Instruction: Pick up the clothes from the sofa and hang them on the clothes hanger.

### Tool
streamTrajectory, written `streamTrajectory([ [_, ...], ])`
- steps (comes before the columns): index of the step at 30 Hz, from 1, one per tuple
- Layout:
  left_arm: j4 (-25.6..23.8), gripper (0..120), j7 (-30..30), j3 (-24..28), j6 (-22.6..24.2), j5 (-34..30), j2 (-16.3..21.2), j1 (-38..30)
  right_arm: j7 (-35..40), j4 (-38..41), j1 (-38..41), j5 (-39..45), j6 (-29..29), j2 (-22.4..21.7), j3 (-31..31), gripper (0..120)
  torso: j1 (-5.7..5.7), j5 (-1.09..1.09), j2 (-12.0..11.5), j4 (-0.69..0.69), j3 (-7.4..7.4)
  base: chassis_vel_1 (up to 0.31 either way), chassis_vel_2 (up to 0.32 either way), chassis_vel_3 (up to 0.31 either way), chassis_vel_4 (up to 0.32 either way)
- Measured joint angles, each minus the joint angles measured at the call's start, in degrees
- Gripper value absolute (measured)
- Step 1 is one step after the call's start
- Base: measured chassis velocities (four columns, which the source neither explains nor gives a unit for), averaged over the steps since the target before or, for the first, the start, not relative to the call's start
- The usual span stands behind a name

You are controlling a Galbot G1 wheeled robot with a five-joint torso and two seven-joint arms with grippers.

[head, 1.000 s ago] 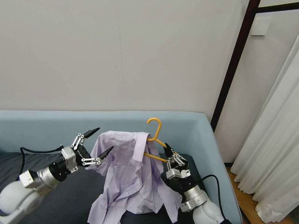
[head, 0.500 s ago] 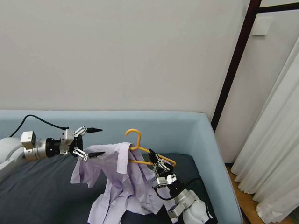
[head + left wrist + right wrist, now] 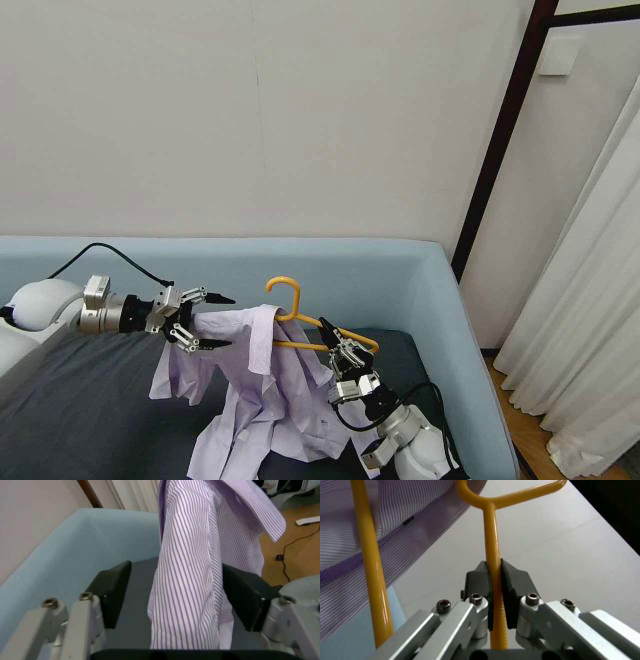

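I am clamping my right gripper (image 3: 346, 352) (image 3: 496, 578) on one thin rod of the yellow hanger (image 3: 292, 290) (image 3: 492, 536), hook pointing up, low over the right end of the sofa (image 3: 400, 262). The striped shirt (image 3: 268, 400) (image 3: 195, 566) (image 3: 350, 525) is draping over the hanger's left side and trailing down onto the dark seat cushion (image 3: 80, 400). One sleeve is reaching out toward my left gripper (image 3: 214, 322) (image 3: 184, 596), which I am closing from partly open. Its pads (image 3: 116, 592) are standing on either side of the hanging cloth without pressing it.

The sofa's pale blue backrest is running just behind both grippers. Its right side wall is rising close beside my right arm, leaving little room on that side. Beyond that wall a dark door frame (image 3: 500, 140) is standing against the wall (image 3: 300, 120), with a white curtain (image 3: 590, 330) and a strip of wooden floor (image 3: 503, 395) next to it. Above the backrest the wall is bare and the space is open. To my left the seat cushion is lying bare under my left arm, where a black cable (image 3: 100, 250) is looping over the wrist. The hanging shirt is filling the space between my two grippers.
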Motion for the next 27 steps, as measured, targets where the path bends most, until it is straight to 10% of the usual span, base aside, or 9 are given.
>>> streamTrajectory([
  [15,4.87,9,7.40,1.03,1.96,4.00,-4.86,-3.99,1.87,-0.30,0.43,-0.68,-0.34,0.77,-0.26,5,0.00,0.00,0.00,-0.01,0.00,0.000,0.000,0.000,0.000],
  [20,5.70,6,7.99,1.03,1.87,4.02,-5.55,-4.40,2.11,-0.39,0.54,0.98,-0.97,0.78,-0.83,6,0.00,0.00,0.00,-0.01,0.00,0.000,0.000,0.000,0.000],
  [27,8.18,6,8.33,0.77,1.56,4.17,-6.79,-5.23,-4.58,2.56,-0.10,28.77,5.71,-0.84,-5.91,31,0.00,0.00,0.00,-0.01,0.00,0.000,0.000,0.000,0.000],
])
